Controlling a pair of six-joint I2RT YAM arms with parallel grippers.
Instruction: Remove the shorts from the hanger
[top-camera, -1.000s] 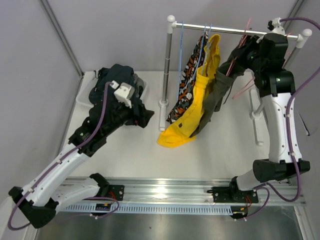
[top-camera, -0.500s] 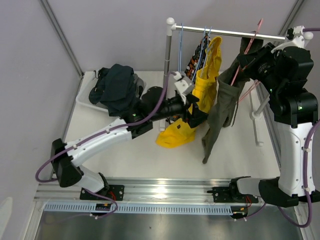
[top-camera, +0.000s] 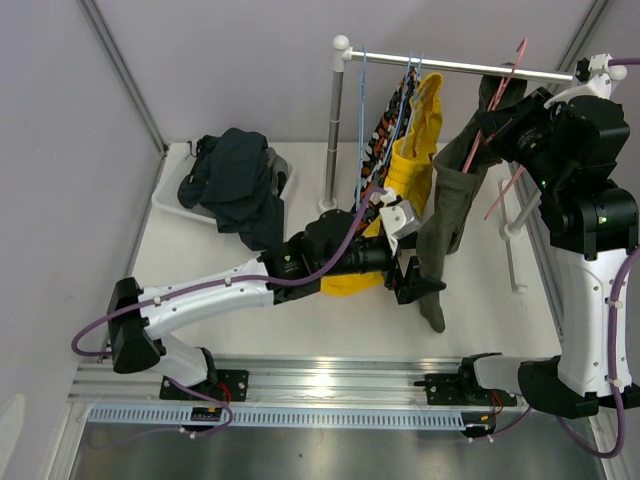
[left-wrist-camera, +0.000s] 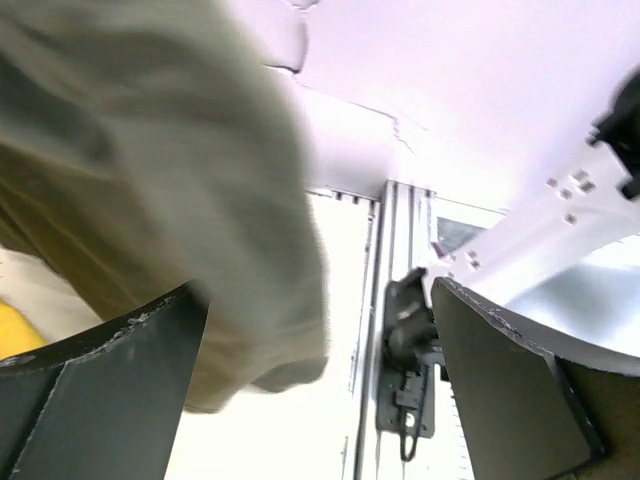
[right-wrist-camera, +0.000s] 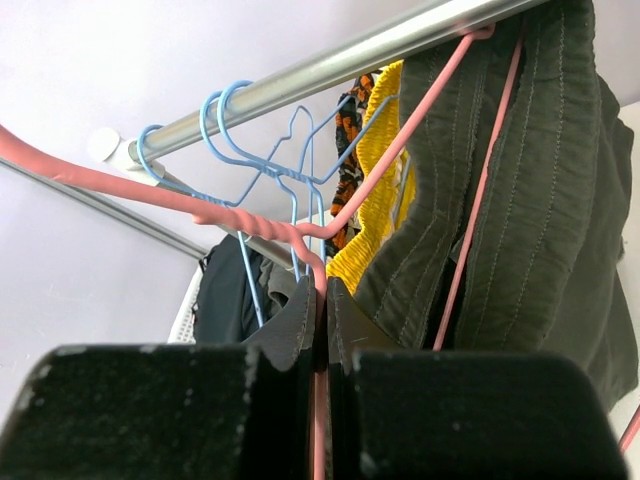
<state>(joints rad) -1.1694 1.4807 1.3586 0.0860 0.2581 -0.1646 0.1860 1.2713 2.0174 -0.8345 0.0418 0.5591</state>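
My left claw (left-wrist-camera: 318, 300) is gaping wide, with the hem of the soft olive green fabric shorts (left-wrist-camera: 150, 150) lying between its fingers, unpinched. My right claw (right-wrist-camera: 322, 290) is pinching the thin pink wire hanger (right-wrist-camera: 400, 150) just under the silver metal rail (right-wrist-camera: 330, 65), the shorts hanging below it. I judge I should be gripping the hem deep, then dragging it down from the rail.

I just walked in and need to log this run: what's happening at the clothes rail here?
The right gripper is shut on the pink hanger that carries the olive green shorts, up at the rail. The left gripper is open low down at the hanging end of those shorts, with fabric between its jaws, not yet clamped. The yellow shorts and patterned shorts hang on blue hangers. A dark navy pair lies heaped at the back left of the table.
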